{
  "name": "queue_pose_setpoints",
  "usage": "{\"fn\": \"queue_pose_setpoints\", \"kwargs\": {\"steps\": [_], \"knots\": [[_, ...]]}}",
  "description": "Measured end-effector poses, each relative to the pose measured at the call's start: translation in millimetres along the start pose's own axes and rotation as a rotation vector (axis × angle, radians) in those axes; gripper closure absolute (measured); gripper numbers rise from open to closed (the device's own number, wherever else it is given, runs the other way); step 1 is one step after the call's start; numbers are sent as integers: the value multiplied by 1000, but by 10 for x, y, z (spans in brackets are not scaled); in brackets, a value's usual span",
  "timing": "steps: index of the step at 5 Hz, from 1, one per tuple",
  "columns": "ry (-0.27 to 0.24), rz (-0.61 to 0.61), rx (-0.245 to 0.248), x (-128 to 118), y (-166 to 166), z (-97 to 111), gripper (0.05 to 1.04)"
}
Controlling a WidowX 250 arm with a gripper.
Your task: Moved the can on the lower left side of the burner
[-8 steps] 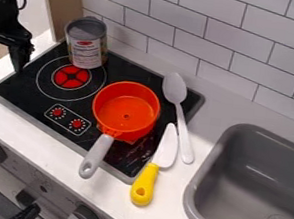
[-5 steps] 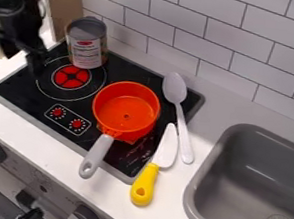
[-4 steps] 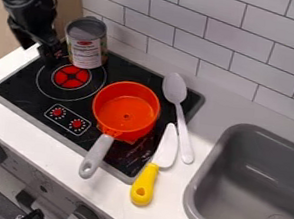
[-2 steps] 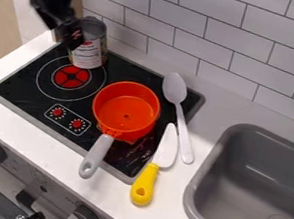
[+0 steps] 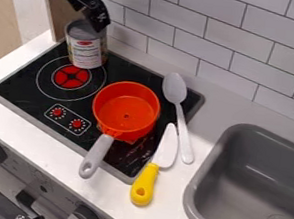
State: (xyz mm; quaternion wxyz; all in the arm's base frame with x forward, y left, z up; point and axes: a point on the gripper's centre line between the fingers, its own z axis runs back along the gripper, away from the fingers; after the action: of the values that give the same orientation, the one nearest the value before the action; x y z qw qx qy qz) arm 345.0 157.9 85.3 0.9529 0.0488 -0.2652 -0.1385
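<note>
Black and angular, the gripper (image 5: pixel 97 21) hangs at the far left, over the top of the metal can (image 5: pixel 86 48); whether it is spread or pressed together, I cannot tell. The can stands upright on the far left part of the black stovetop (image 5: pixel 24 89), by the far right side of the left burner (image 5: pixel 72 77). Its label carries a red oval with pale lettering, and beneath that come rows of small dark print, too fine to make out. Nearer, a white-outlined panel (image 5: pixel 67 120) frames two red dials ringed by tiny white marks. Right of the burner sits an orange pot (image 5: pixel 127 110), its grey handle pointing near and left. A pale spoon (image 5: pixel 175 88) lies across the stovetop's right edge, with a yellow-handled knife (image 5: pixel 144 184) just to its near left. Farther right is the grey sink (image 5: pixel 255 185), and white tiles (image 5: pixel 232 39) line the far wall.
</note>
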Motion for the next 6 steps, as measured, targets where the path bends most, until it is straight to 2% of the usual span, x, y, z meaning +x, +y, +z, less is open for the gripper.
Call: {"fn": "queue_pose_setpoints", "kwargs": {"steps": [1,2,3,4,5,6], "knots": [[-38,19,7,137,62,-96,84],[-60,37,43,245,119,-215,84],[-33,73,77,277,201,-310,84],[25,117,120,204,255,-462,84],[97,213,150,156,317,-560,84],[129,256,161,103,320,-557,84]]}}
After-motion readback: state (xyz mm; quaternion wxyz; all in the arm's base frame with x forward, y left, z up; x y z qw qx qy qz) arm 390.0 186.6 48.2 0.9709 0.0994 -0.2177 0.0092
